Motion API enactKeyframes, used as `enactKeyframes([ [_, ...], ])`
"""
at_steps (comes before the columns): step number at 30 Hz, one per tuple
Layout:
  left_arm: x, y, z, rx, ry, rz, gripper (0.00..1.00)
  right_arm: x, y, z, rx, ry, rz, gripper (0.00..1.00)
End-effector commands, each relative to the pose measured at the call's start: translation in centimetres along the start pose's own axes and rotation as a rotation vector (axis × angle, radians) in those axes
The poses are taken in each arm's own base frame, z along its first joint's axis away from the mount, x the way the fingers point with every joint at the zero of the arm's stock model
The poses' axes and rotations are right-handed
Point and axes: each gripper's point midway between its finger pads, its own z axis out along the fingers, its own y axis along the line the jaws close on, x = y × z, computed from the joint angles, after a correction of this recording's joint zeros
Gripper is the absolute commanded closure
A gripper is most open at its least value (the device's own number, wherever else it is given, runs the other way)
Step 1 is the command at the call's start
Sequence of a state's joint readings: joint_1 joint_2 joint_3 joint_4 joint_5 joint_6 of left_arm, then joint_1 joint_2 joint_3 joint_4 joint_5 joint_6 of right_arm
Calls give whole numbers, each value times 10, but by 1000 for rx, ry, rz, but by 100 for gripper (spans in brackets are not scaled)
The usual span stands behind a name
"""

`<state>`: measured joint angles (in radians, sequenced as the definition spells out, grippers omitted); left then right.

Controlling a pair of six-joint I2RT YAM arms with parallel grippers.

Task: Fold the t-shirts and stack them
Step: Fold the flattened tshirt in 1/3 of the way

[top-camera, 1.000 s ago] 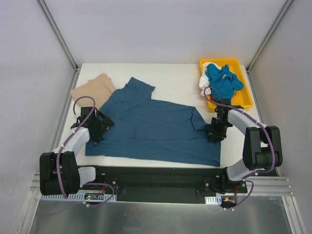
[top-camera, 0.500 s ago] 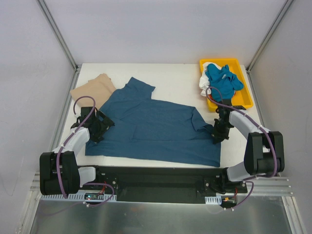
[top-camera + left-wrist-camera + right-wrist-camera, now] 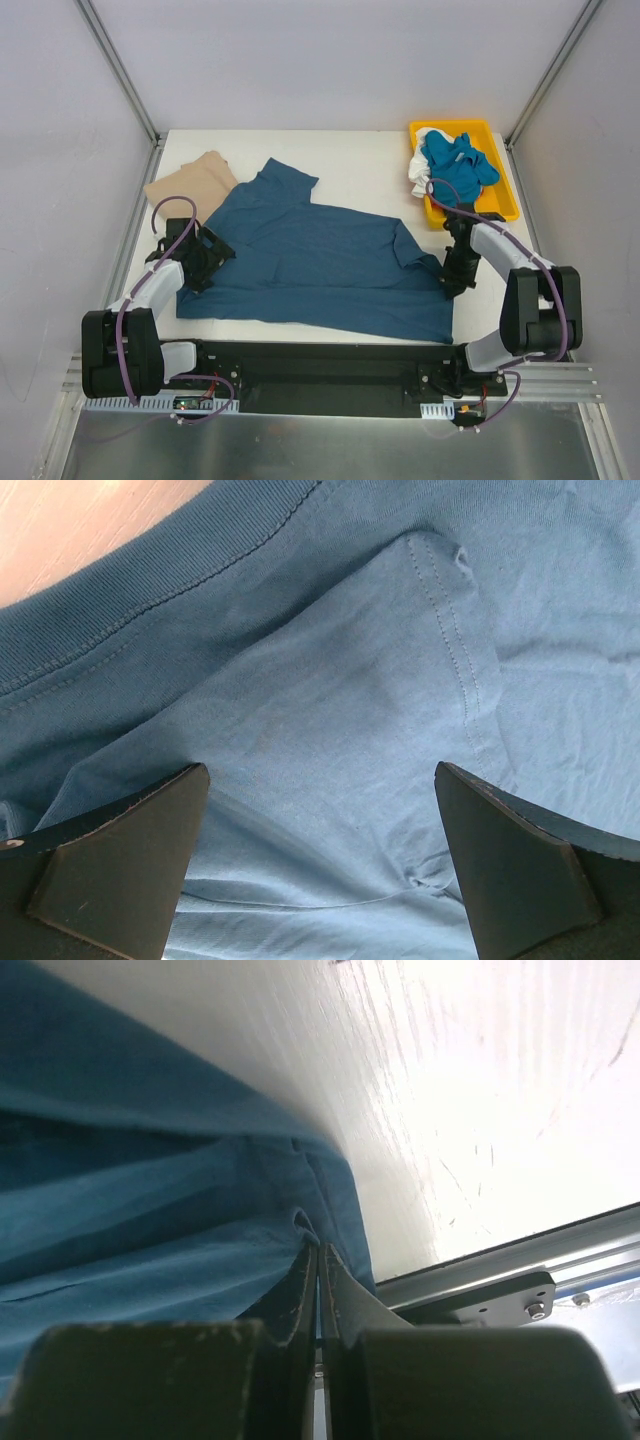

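Note:
A large dark teal-blue t-shirt (image 3: 310, 265) lies spread across the table. A tan-beige t-shirt (image 3: 192, 182) lies at the back left, partly under it. My left gripper (image 3: 200, 262) is open, low over the blue shirt's left edge; its cloth (image 3: 330, 730) fills the gap between the jaws. My right gripper (image 3: 452, 275) is shut on a pinch of the blue shirt's right edge (image 3: 300, 1222). A brighter blue t-shirt (image 3: 458, 165) and a white t-shirt (image 3: 420, 175) lie bunched in the yellow tray (image 3: 500, 205).
The yellow tray stands at the back right corner. Bare white table (image 3: 360, 170) shows behind the blue shirt. A metal rail (image 3: 500, 1285) runs along the table's near edge. Grey walls close in on both sides.
My right gripper has moved a little to the right with the shirt's edge in it, pulling that side outward. The left arm has barely moved.

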<state>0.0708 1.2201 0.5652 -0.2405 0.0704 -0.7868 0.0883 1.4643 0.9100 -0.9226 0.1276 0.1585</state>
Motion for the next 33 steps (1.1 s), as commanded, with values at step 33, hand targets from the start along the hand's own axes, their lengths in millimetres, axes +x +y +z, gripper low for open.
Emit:
enactKeyframes([
  [33, -12, 4, -4, -27, -41, 127, 1, 3, -30, -14, 266, -1, 50, 62],
])
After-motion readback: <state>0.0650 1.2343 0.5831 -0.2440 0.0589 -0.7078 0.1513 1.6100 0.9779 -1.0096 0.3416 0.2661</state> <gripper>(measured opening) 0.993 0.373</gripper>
